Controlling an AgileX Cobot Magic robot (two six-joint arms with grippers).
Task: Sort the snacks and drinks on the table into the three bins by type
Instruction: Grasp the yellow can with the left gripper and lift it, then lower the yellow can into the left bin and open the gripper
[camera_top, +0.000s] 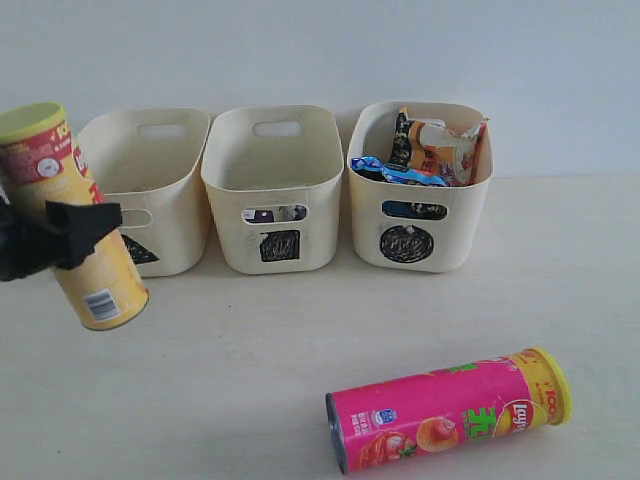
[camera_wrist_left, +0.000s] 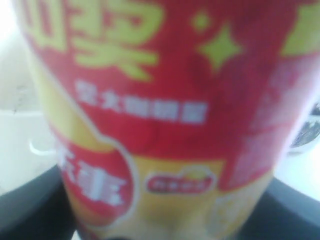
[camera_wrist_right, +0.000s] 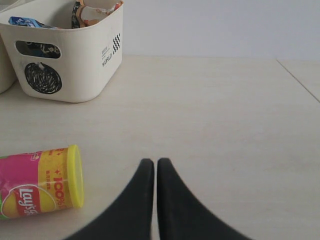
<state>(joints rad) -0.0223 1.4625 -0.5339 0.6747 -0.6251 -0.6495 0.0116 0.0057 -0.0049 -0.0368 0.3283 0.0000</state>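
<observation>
My left gripper (camera_top: 72, 236) is shut on the yellow chip tube (camera_top: 68, 215) with the lime-green lid. It holds the tube tilted in the air at the far left, in front of the triangle bin (camera_top: 165, 170). The tube (camera_wrist_left: 160, 125) fills the left wrist view, blurred. The pink chip tube (camera_top: 445, 420) with the yellow lid lies on its side on the table (camera_top: 230, 380) at the front right. My right gripper (camera_wrist_right: 151, 167) is shut with nothing in it, in the air well to the right of the pink tube. The blue-white (camera_top: 395, 172) and orange-black (camera_top: 440, 145) noodle packets sit in the circle bin (camera_top: 420, 235).
The square bin (camera_top: 272, 170) stands in the middle; something dark and white (camera_top: 275, 214) shows through its handle slot, too small to name. A pale wall rises right behind the bins. The circle bin (camera_wrist_right: 95, 70) stands beyond the pink tube in the right wrist view.
</observation>
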